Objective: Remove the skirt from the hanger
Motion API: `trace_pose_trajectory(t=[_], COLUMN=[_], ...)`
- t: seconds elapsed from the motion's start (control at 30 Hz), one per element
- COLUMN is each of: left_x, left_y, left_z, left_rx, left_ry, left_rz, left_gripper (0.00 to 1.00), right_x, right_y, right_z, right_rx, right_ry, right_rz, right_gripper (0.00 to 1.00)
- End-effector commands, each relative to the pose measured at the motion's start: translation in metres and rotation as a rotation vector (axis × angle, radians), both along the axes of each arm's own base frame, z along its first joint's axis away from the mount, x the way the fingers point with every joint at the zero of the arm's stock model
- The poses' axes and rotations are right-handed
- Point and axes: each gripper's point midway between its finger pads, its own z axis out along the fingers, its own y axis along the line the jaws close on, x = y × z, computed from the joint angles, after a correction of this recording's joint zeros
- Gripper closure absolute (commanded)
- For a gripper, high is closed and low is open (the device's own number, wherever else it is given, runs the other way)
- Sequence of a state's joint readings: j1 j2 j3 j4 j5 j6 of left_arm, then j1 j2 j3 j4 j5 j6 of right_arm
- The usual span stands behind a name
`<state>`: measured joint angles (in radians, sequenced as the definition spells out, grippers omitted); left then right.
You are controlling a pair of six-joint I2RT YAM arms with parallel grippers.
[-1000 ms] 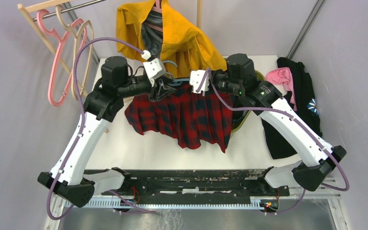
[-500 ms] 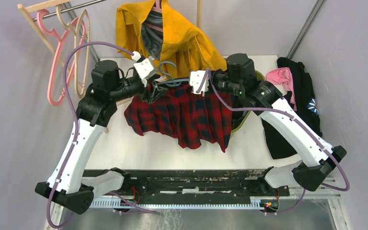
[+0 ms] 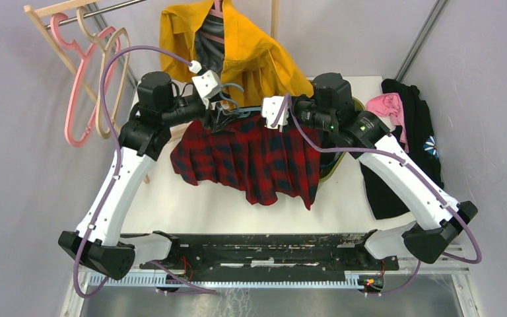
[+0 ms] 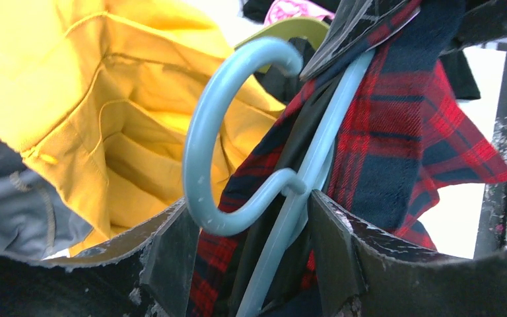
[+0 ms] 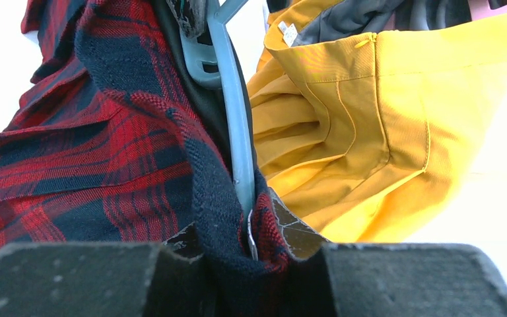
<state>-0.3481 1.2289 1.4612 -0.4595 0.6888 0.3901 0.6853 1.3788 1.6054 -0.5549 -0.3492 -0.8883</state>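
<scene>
The skirt (image 3: 257, 158) is being held up over the bench (image 3: 191, 205), hanging below both sets of jaws and still on the hanger (image 4: 201, 132). The waistband, along with the hanger's end, is being pinched between the nearly closed right jaws, unchanged. The hanger's neck is being straddled by the left jaws, which are gaping with nothing gripped. They have been widened in the last second, and the arm swung out and back. Likely the hanger is being re-gripped; the skirt is not freed yet.

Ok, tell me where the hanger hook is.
Left wrist view, centre: the hook sits between the open fingers of the left gripper, yellow jacket left, skirt right.
</scene>
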Motion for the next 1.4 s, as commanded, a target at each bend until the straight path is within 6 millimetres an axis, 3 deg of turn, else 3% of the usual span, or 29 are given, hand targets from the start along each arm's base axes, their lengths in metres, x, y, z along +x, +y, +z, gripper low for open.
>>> trace_pose_trajectory(t=[0.0, 0.13, 0.23, 0.43, 0.57, 0.77, 0.9, 1.0, 1.23, 1.37], left_x=[-0.01, -0.026, -0.035, -0.034, -0.03, -0.02, -0.012, -0.003, 0.025, 0.024], left_y=[-0.015, -0.032, -0.038, -0.026, -0.021, -0.026, -0.028, -0.027, -0.022, -0.016], left_z=[0.029, 0.031, 0.013, -0.024, -0.035, -0.024, -0.031, -0.025, 0.011, 0.033], left_rx=[-0.104, -0.188, -0.209, -0.138, -0.112, -0.144, -0.161, -0.175, -0.237, -0.22], left_ry=[-0.043, 0.018, 0.095, 0.147, 0.141, 0.106, 0.124, 0.1, 0.043, -0.01], left_rz=[-0.105, -0.236, -0.28, -0.191, -0.147, -0.145, -0.135, -0.099, 0.035, 0.083], left_gripper=[0.34, 0.35, 0.37, 0.43, 0.52, 0.67, 0.82, 0.97, 0.97, 0.97], right_x=[-0.003, 0.001, 0.007, 0.011, 0.014, 0.015, 0.015, 0.015, 0.016, 0.018], right_y=[0.005, 0.008, 0.01, 0.012, 0.012, 0.014, 0.015, 0.015, 0.014, 0.013], right_z=[0.07, 0.068, 0.069, 0.078, 0.079, 0.081, 0.081, 0.077, 0.068, 0.064], right_rx=[0.132, 0.125, 0.124, 0.137, 0.129, 0.136, 0.142, 0.139, 0.13, 0.122], right_ry=[-0.173, -0.177, -0.195, -0.217, -0.222, -0.22, -0.215, -0.2, -0.182, -0.174], right_rz=[0.032, 0.035, 0.03, 0.023, 0.013, 0.018, 0.02, 0.017, 0.005, -0.003], right_gripper=[0.99, 0.99, 0.99, 0.99, 0.99, 0.99, 0.99, 0.99, 0.99, 0.99])
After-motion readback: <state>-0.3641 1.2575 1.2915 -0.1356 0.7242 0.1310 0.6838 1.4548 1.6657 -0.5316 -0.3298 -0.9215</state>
